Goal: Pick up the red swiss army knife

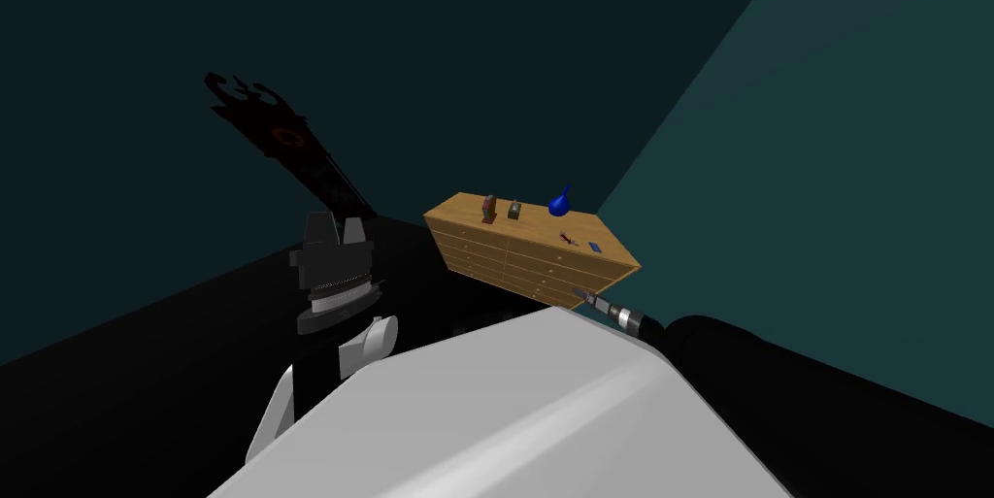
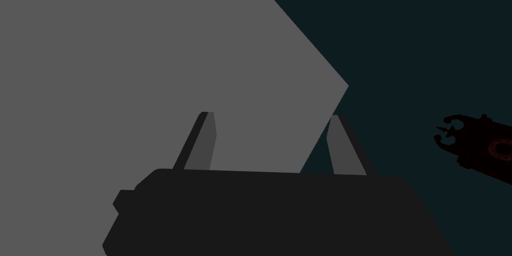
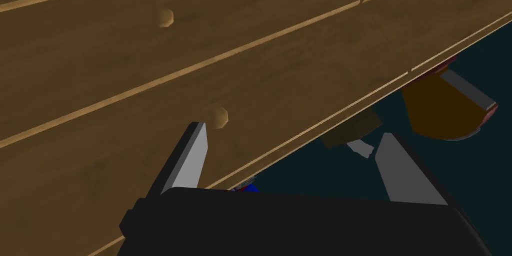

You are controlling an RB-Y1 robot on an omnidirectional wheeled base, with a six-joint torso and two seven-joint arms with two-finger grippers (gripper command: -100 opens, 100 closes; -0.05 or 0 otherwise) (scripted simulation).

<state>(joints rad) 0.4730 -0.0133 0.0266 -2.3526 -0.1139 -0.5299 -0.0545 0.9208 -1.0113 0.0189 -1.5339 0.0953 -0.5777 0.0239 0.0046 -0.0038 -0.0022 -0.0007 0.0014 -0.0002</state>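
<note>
Dim teal room, wooden dresser (image 1: pixel 524 259) in the corner; the knife lies on its top, not yet reached.
Right gripper (image 3: pixel 292 130), fingers spread and empty, faces the drawer fronts below the top edge. It likely needs to rise over that edge, keep clear of the blue vase (image 1: pixel 559 202), then come down on the red swiss army knife (image 1: pixel 570 238) near the top's right end. Blue card (image 1: pixel 594 248) lies just beside. Left gripper (image 2: pixel 272 116) is spread, idle.

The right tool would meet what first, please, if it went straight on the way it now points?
Probably the front of the dresser, close under its top edge; depth is unclear, so the right tool might just skim over it.
</note>
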